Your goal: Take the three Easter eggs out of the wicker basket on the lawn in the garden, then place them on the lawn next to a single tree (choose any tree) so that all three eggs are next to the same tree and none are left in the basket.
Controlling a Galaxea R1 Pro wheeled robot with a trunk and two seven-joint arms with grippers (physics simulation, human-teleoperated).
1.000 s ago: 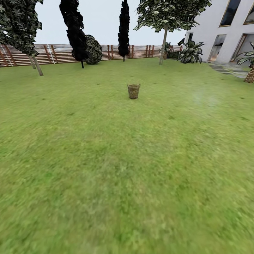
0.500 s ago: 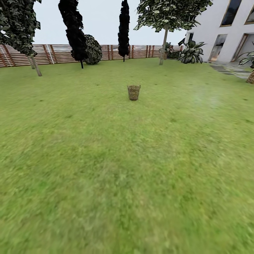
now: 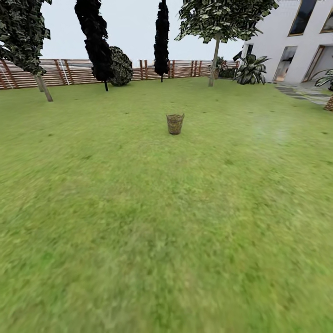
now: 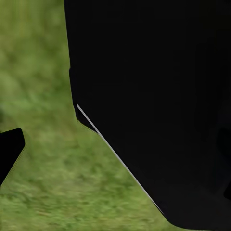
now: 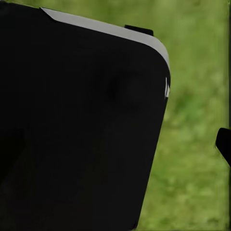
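Hands unseen; wicker basket (image 3: 175,124) upright, contents unclear.

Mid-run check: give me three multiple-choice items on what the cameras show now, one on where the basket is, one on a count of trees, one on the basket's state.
1. Where does the wicker basket stand?
A. on open lawn, ahead in the middle distance
B. against the fence
C. on the paving by the house

2. How many narrow near-black columnar trees rise before the fence?
A. none
B. two
C. five

3. How does the basket stand?
A. tipped on its side
B. upright
C. upside down

Answers: 1 A, grass lies all around it; 2 B, one dark column and another show in the head view; 3 B, its rim faces up.
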